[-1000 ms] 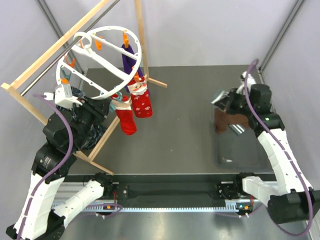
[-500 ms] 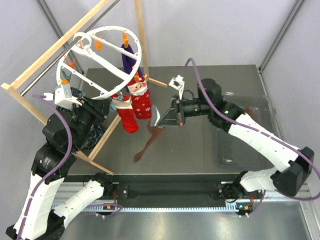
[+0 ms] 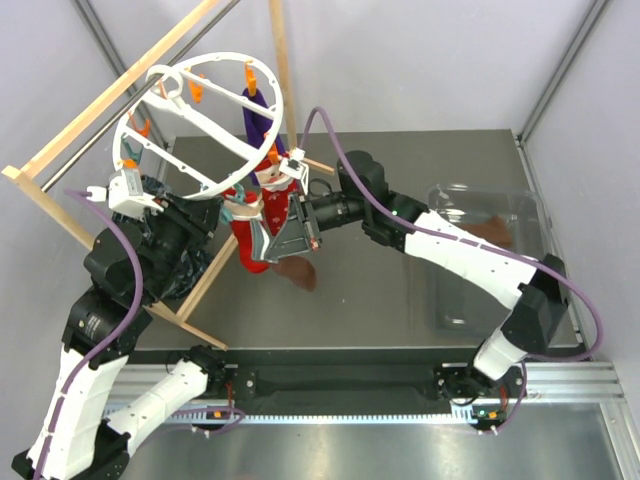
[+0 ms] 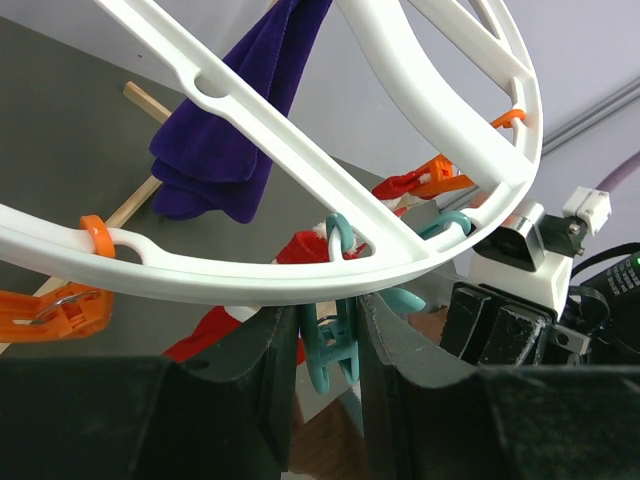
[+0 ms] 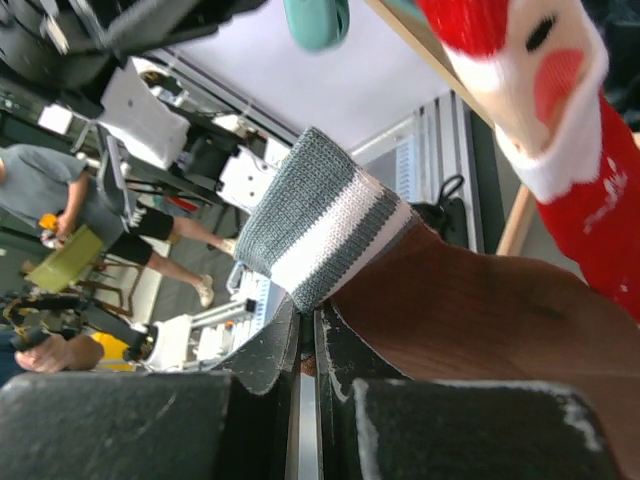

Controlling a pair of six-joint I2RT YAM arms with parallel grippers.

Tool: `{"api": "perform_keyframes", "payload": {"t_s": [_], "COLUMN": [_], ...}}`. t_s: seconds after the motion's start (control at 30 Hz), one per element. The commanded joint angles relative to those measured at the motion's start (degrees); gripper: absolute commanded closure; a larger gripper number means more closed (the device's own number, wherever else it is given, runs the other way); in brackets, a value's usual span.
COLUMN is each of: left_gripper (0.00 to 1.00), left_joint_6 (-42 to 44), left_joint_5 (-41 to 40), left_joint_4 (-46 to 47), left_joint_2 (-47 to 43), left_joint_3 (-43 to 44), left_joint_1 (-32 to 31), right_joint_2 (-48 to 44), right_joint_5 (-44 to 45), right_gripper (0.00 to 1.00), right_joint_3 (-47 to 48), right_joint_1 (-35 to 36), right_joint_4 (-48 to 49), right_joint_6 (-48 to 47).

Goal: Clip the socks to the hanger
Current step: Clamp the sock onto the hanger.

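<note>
The white ring hanger (image 3: 200,130) hangs from the wooden frame. Two red Santa socks (image 3: 285,205) and a purple sock (image 3: 262,115) hang clipped to its rim. My left gripper (image 3: 222,208) sits under the near rim (image 4: 250,275), its jaws closed on a teal clip (image 4: 330,360) hanging there; in the left wrist view the gripper (image 4: 328,320) has a red sock (image 4: 205,335) behind it. My right gripper (image 3: 287,240) is shut on the grey-and-white striped cuff (image 5: 320,215) of a brown sock (image 5: 470,320), beside a Santa sock (image 5: 560,100) and just below the teal clip (image 5: 315,20).
The pale wooden frame (image 3: 60,140) crosses the left side, with a leg on the table (image 3: 205,285). A clear plastic bin (image 3: 490,300) stands at the right with a brown sock (image 3: 500,228) in it. Orange clips (image 4: 60,305) hang around the rim.
My right arm has swung left from the bin, carrying the brown sock across the table to just under the hanger by the red socks. The left arm has not moved.
</note>
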Motion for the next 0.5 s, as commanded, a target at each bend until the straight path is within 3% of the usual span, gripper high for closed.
{"api": "perform_keyframes", "payload": {"t_s": [0.0, 0.47], "left_gripper": [1.00, 1.00], "left_joint_6": [-0.35, -0.97], "left_joint_5": [2.16, 3.04], "left_joint_4": [-0.32, -0.24], "left_joint_2": [-0.44, 0.01], "left_joint_3": [1.42, 1.60], "left_joint_1": [-0.03, -0.03], "right_joint_2": [1.92, 5.79], "right_joint_5": [-1.06, -0.27], "right_gripper": [1.00, 1.00], "right_joint_3": [3.85, 4.20], "right_joint_1": [1.63, 2.59], "right_joint_4": [8.33, 15.63], "right_joint_6": [5.44, 11.33]}}
